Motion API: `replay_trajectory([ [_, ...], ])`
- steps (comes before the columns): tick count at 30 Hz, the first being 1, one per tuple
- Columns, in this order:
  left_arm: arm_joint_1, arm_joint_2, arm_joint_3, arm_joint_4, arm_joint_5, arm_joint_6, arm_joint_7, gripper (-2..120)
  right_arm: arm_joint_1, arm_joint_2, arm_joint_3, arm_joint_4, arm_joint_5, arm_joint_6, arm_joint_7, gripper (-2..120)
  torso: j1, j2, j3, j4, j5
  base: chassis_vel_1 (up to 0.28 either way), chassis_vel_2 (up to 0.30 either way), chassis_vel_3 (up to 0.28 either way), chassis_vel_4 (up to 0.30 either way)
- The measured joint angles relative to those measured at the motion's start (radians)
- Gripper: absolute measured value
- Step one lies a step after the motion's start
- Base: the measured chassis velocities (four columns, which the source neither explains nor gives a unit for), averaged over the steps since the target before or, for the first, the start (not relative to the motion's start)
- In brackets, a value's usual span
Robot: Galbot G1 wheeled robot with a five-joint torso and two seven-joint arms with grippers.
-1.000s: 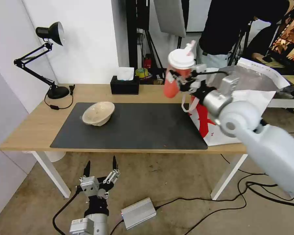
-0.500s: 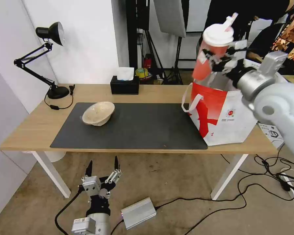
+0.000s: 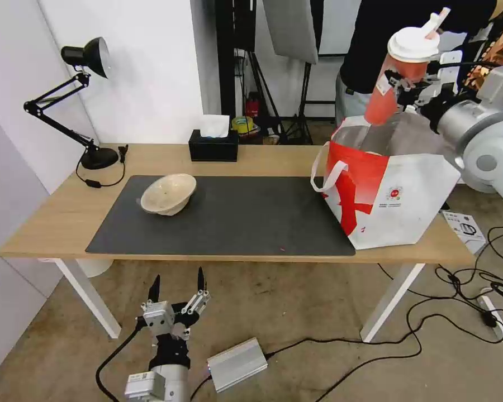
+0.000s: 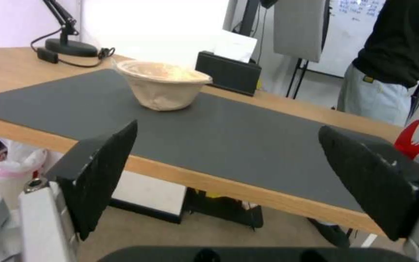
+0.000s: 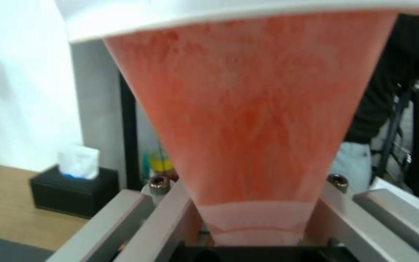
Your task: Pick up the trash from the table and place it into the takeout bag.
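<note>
My right gripper (image 3: 408,84) is clenched on the red cup (image 3: 399,75), tilted above the takeout bag (image 3: 385,190) whose inside is mostly hidden, while my left gripper (image 3: 176,290) is held spread apart in front of the table (image 3: 50,223), the pulp bowl (image 3: 169,194) on its mat.

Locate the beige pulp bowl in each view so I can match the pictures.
Head view: beige pulp bowl tilted on the dark mat's far left part.
Left wrist view: bowl on the mat, beyond the open left gripper.
Right wrist view: not in it.
Shared landmark: black tissue box.
</note>
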Motion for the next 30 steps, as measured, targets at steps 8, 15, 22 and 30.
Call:
replay_trajectory([
  [8, -0.001, 0.005, -0.003, 0.0, -0.005, 0.0, 0.0, 100, -0.031, 0.012, 0.004, -0.055, -0.039, -0.002, -0.008, 6, 0.0, 0.0, 0.0, 0.0, 0.0, 0.0, 0.0, 0.0, 0.0],
  [15, -0.002, 0.007, -0.004, 0.002, -0.007, 0.0, -0.001, 100, -0.069, 0.036, 0.004, -0.098, -0.094, -0.006, -0.017, 6, 0.0, 0.0, 0.0, 0.0, 0.0, 0.0, 0.0, 0.0, 0.0],
  [22, -0.003, 0.005, -0.005, 0.008, -0.007, -0.001, -0.001, 100, -0.085, 0.06, 0.001, -0.12, -0.146, -0.016, -0.015, 6, 0.0, 0.0, 0.0, 0.0, -0.0001, 0.0, 0.0, 0.0, 0.0],
  [30, -0.001, 0.001, -0.003, 0.008, -0.004, -0.003, 0.003, 100, -0.088, 0.086, -0.03, -0.138, -0.249, -0.104, 0.07, 6, 0.0, 0.0, 0.0, 0.0, -0.0001, 0.0, 0.0, 0.0, 0.0],
])
